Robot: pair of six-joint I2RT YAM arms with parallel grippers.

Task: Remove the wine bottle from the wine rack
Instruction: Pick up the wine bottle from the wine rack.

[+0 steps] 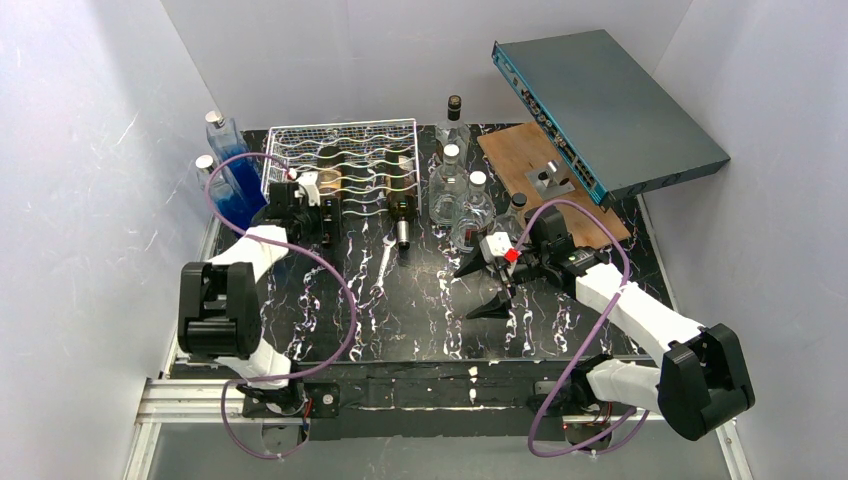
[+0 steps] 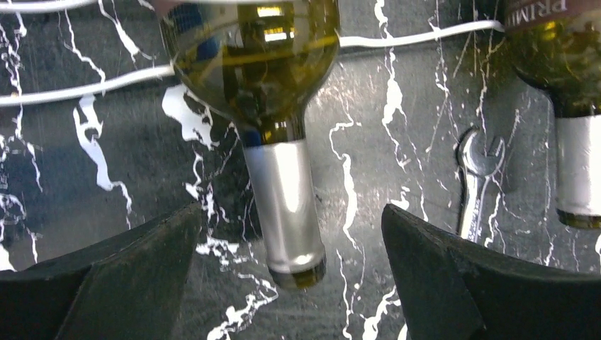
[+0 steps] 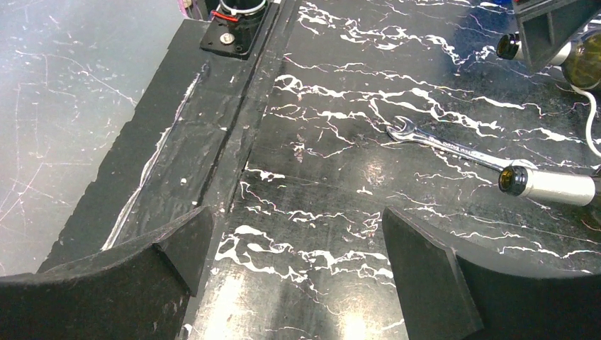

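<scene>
Left end effector (image 2: 289, 244): I read its fingers as spread wide, one on each side of the wine bottle's (image 2: 255, 64) neck, neither touching it.
Left arm pose: reached out from its base to the front of the wine rack (image 1: 345, 135), wrist camera looking down on the bottle's neck.
Right end effector (image 3: 298, 241): fingers wide apart, holding nothing, low over the bare bench (image 1: 420, 320), well apart from the rack.
Rack contents: I count two dark bottles lying on their sides in the wavy rows, necks pointing to the near edge.
Wine bottle: olive-green glass, silver foil on the neck. It lies in the rack's left part, with its neck past the front wire.
Second bottle (image 1: 402, 195): same silver foil, further right in the rack.
Wrench (image 3: 432, 142): flat on the bench near the second bottle's mouth.
</scene>
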